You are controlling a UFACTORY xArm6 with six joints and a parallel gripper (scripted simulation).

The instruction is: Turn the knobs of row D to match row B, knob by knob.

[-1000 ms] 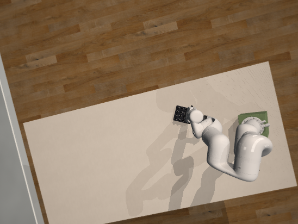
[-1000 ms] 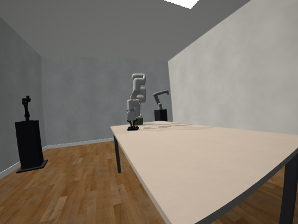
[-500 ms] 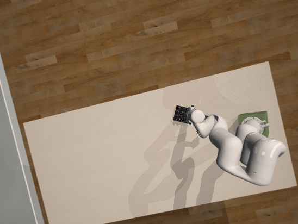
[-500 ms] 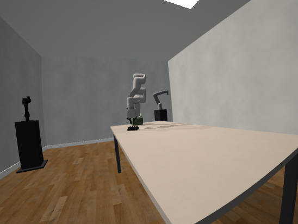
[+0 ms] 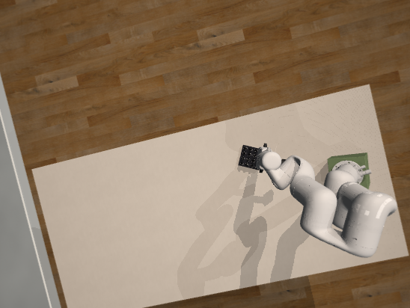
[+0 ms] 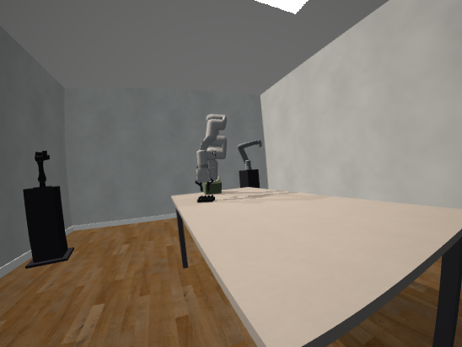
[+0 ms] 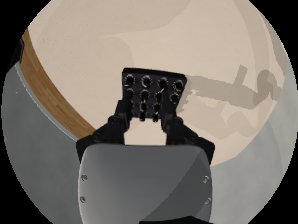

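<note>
The room presents as a robotics lab. A white jointed arm (image 5: 318,202) (image 6: 216,126) is mounted at one end of a long pale surface (image 5: 131,224) (image 6: 320,244), near its corner. Two further arms, one black (image 6: 41,168) and one grey (image 6: 242,154), stand on black pedestals (image 6: 45,223) (image 6: 249,178) beyond its edges. Walls are plain grey; flooring is wood-patterned.

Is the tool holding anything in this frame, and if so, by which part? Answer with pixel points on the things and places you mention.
Nothing is held: the tool (image 7: 145,98) (image 6: 204,189) is open above the knob box (image 7: 155,75) (image 6: 206,200) (image 5: 248,157).
</note>
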